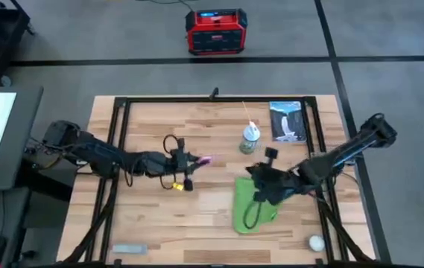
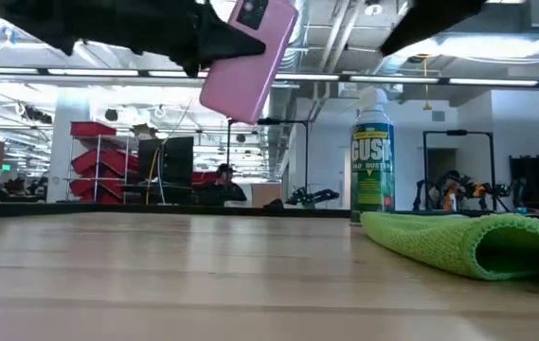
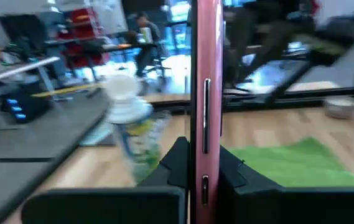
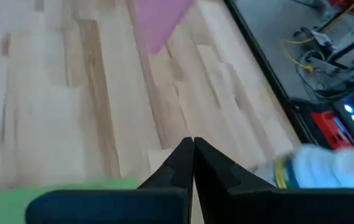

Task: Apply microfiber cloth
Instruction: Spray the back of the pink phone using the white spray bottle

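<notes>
The left gripper [image 1: 197, 161] sits left of centre in the high view, raised off the table [image 1: 159, 223], its jaws clamped on the pink phone [image 2: 248, 59], which it holds by its front and back faces; in the low view the phone hangs tilted at the upper centre of the frame, clear of the wood; in the left wrist view the phone [image 3: 205, 106] stands edge-on between the dark fingers [image 3: 175, 163]; the right gripper [image 1: 260, 186] is right of centre in the high view, over the upper part of the microfiber cloth [image 1: 252, 211], its jaws pressed together with nothing between them; the green cloth lies rumpled on the table, lower right of centre in the high view; a spray can [image 1: 250, 138] stands upright just above the cloth in the high view, apart from it; a small round, flat-topped white object [image 1: 315, 242] rests near the lower right corner of the table.
</notes>
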Available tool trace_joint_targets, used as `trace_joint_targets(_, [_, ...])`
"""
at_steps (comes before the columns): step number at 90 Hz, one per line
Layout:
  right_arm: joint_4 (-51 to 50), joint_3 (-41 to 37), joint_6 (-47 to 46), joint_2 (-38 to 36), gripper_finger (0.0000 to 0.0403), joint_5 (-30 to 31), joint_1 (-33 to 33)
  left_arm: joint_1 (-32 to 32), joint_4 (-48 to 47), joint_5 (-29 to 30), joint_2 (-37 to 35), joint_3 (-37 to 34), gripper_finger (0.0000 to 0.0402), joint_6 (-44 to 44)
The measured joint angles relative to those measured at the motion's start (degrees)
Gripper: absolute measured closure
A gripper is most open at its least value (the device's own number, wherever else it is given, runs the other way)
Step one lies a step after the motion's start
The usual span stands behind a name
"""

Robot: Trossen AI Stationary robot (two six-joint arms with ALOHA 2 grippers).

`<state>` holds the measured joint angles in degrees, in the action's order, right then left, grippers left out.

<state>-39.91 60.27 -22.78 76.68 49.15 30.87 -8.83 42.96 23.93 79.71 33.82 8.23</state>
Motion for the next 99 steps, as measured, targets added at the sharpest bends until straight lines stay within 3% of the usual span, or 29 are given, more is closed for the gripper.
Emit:
trace_joint_targets(22, [-7.7,-3.39,-12.79,-1.41,0.0403,6.6,3.9,9.43,0.2,-7.67,-2.43,-0.02,0.04,3.13])
trace_joint_targets(47, [-6.95,-16.6,-25.76,-7.0,0.0403,9.48,-1.51,17.78,-1.46,-13.68,-2.44,-0.04,0.04,1.34])
trace_joint_targets(60, [1.65,-23.52,-24.86,-9.06,0.0403,9.55,-7.04,19.86,-1.22,-16.17,-2.44,-0.04,0.04,0.56])
trace_joint_targets(75, [16.4,-30.38,-17.65,-10.08,0.0403,9.39,-14.1,22.01,-1.77,-16.23,-2.33,-0.04,0.04,0.0])
trace_joint_targets(99, [26.71,-32.92,-8.41,-10.09,0.0403,9.99,-23.72,25.8,-3.22,-16.2,-1.76,-0.04,0.04,-1.45])
